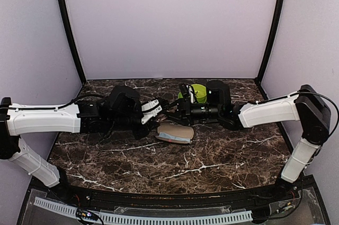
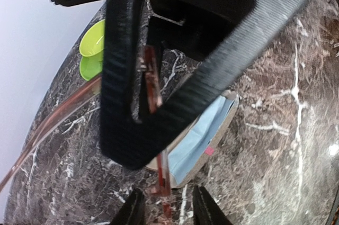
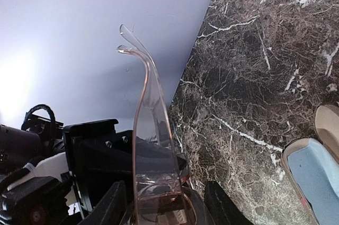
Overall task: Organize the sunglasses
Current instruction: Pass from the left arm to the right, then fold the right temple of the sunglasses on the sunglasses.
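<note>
Hanging in the air at table centre: unfolded sunglasses [image 3: 153,129], clear pink, temples open. The long axis runs left-right, along the line between the two arms. The right gripper [image 3: 169,204] pinches them at the hinge end, and the temple tips stick out away from it, toward the left arm. The left gripper [image 2: 167,209] straddles the frame with fingers parted, a gap on both sides, no grip. The case [image 1: 175,134] lies open on the table [image 1: 222,156], blue lining up, just below and nearward of both grippers. Judgement: the right arm carries the load, so the placing falls to it, going down and nearward with the long axis matched to the case. A green cup [image 1: 198,91] stands behind.
</note>
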### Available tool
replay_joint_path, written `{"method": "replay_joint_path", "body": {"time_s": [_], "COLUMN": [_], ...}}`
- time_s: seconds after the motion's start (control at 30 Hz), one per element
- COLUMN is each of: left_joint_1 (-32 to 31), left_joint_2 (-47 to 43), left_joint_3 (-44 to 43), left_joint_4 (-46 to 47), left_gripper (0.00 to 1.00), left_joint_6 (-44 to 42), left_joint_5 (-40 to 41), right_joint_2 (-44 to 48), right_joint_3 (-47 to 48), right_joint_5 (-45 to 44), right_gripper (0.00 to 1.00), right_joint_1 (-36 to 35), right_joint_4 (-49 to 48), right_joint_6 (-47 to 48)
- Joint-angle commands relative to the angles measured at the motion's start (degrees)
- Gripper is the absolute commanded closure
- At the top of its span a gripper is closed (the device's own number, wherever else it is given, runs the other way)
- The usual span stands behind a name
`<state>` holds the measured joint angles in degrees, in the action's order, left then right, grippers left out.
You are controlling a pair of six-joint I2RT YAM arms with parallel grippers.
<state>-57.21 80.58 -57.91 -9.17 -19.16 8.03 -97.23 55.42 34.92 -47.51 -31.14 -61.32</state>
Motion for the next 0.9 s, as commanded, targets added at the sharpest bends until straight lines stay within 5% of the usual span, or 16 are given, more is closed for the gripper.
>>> {"method": "replay_joint_path", "body": {"time_s": [0.0, 0.3, 0.5, 0.7, 0.87], "left_joint_1": [-0.4, -0.3, 2.4, 15.0, 18.1], "left_joint_2": [-0.7, -3.4, -9.4, -11.9, -11.0], "left_joint_3": [0.1, 0.6, 2.8, 4.5, 5.0], "left_joint_4": [1.0, 1.2, 2.8, 2.0, 3.0], "left_gripper": [0.62, 0.25, 0.19, 0.19, 0.21], "left_joint_6": [1.0, 4.7, 11.6, 27.2, 34.1], "left_joint_5": [-0.1, -0.7, -1.8, -14.3, -17.1], "right_joint_2": [2.0, 3.4, 5.2, 7.1, 7.5], "right_joint_3": [-0.5, -0.8, -1.5, -1.8, -2.1], "right_joint_5": [-0.6, -2.0, -2.8, -3.3, -2.9], "right_gripper": [0.69, 0.73, 0.76, 0.76, 0.78], "right_joint_1": [0.8, 2.0, 3.3, 3.6, 3.6], "right_joint_4": [-1.6, 2.8, 6.6, 10.0, 9.8], "right_joint_6": [0.8, 4.1, 6.7, 9.4, 9.8]}}
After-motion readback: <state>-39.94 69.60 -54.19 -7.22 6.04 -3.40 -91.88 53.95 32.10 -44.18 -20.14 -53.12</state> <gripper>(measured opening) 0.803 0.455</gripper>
